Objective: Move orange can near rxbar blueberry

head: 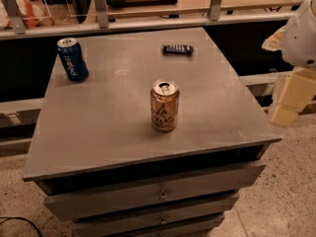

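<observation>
The orange can [164,105] stands upright near the middle of the grey tabletop [113,117], pale orange-tan with dark scribbles and a silver top. The rxbar blueberry [177,49] lies flat at the far edge of the top, behind the can and slightly to its right, well apart from it. My gripper [290,101] hangs off the right side of the table, cream-coloured under a white arm segment [302,33], level with the can and well to its right. It touches nothing.
A blue Pepsi can [72,59] stands upright at the far left corner of the top. The table is a drawer cabinet [158,196] on a speckled floor. A rail with metal posts [100,6] runs behind it.
</observation>
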You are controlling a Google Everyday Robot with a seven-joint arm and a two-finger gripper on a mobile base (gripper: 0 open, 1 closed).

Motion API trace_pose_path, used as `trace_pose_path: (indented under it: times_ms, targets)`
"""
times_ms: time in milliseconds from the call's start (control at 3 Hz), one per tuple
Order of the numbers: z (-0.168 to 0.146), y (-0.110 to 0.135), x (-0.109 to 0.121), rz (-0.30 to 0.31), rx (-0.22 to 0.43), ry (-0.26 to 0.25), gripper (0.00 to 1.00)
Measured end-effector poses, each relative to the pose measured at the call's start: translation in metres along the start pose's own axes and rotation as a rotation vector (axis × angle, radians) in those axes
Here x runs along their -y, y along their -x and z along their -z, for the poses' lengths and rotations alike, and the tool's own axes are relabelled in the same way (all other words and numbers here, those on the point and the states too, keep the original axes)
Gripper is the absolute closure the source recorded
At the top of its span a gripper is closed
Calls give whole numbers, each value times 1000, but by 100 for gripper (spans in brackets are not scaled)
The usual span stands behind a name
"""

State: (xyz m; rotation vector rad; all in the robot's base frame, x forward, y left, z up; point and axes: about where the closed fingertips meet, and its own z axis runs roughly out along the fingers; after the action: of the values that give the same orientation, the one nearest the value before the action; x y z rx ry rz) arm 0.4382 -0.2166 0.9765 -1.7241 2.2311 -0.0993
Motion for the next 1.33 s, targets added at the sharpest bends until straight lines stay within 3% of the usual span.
trace_pose_path:
  times_ms: [333, 667, 1000, 1333]
  targets:
    - [0, 0, 0, 0, 0, 0, 0]
    - [-3, 2, -1, -72, 94, -2, 0]
    - [-24, -10, -11, -218, 266, -10, 0]
    - [-43, -17, -18, -315, 436, -47, 0]
